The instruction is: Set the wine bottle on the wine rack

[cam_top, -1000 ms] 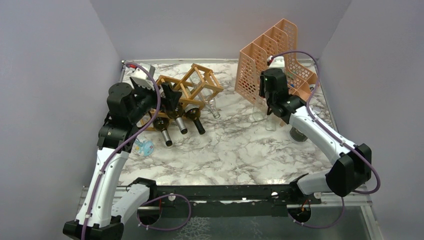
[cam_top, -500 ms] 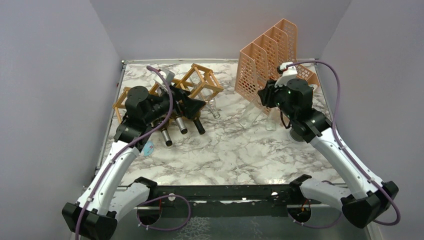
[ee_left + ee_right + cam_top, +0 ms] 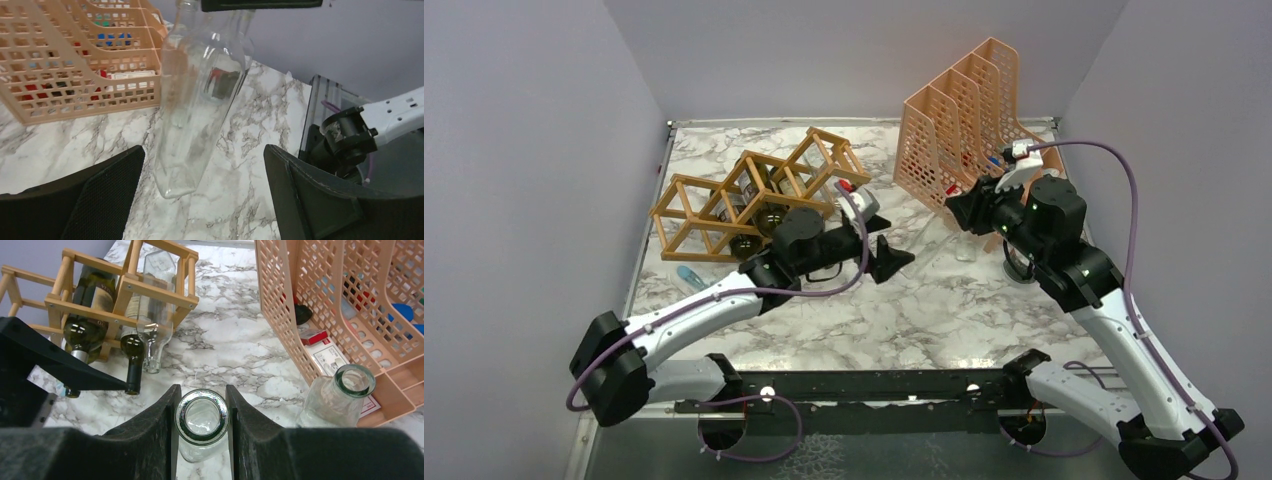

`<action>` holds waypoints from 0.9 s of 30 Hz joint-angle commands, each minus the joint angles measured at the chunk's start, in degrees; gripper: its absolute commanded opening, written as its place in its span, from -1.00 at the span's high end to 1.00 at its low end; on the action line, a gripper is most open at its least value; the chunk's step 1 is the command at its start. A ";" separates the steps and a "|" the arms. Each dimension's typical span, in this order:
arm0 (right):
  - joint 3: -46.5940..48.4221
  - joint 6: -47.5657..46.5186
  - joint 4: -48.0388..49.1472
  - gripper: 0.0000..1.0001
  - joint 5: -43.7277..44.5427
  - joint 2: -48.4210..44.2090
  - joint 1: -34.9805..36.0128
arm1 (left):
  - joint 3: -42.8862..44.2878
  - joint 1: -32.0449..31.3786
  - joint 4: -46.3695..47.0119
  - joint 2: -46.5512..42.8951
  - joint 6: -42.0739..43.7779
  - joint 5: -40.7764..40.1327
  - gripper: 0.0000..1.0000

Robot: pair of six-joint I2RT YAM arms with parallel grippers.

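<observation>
The wooden wine rack (image 3: 744,190) lies at the back left, also in the right wrist view (image 3: 125,285), with dark bottles (image 3: 82,325) and one clear bottle (image 3: 152,325) in its cells. My right gripper (image 3: 964,212) (image 3: 202,400) is shut on the neck of a clear glass wine bottle (image 3: 201,417) and holds it tilted, base toward the left. My left gripper (image 3: 889,262) (image 3: 205,200) is open, its jaws wide on either side of that bottle's base (image 3: 195,115), not touching it.
The peach mesh file holder (image 3: 964,110) (image 3: 75,60) (image 3: 320,300) stands at the back right. A second clear bottle (image 3: 340,395) (image 3: 967,245) stands upright beside it, close to my right gripper. A small blue item (image 3: 689,275) lies in front of the rack.
My left arm has swung from the rack to the right, up to the clear bottle's base. My right arm has risen and tilted the bottle it holds.
</observation>
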 commanded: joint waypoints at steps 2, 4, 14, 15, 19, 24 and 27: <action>1.74 3.21 0.56 0.98 -2.32 -2.57 -0.15 | -0.97 -6.52 10.35 7.01 10.58 -5.84 -0.91; 2.27 4.53 0.39 0.98 -2.61 -2.95 -0.17 | -1.35 -10.55 13.26 11.57 14.89 -13.83 -0.96; 2.78 7.79 0.44 0.98 -2.64 -3.54 -0.15 | -1.32 -12.64 21.55 19.35 16.79 -21.24 -0.98; 2.94 7.96 0.44 0.98 -2.87 -3.59 -0.15 | -1.87 -12.73 22.89 19.63 17.16 -21.83 -0.98; 3.56 8.87 0.01 0.98 -4.28 -3.22 -0.15 | -3.89 -12.70 28.97 20.69 19.95 -22.47 -0.98; 4.11 9.33 -1.47 0.97 -5.02 -3.09 -0.15 | -4.61 -12.74 32.23 21.23 22.57 -22.44 -0.70; 4.38 9.28 -2.60 0.95 -5.44 -3.10 -0.15 | -4.94 -12.74 33.45 21.21 24.00 -21.18 -0.29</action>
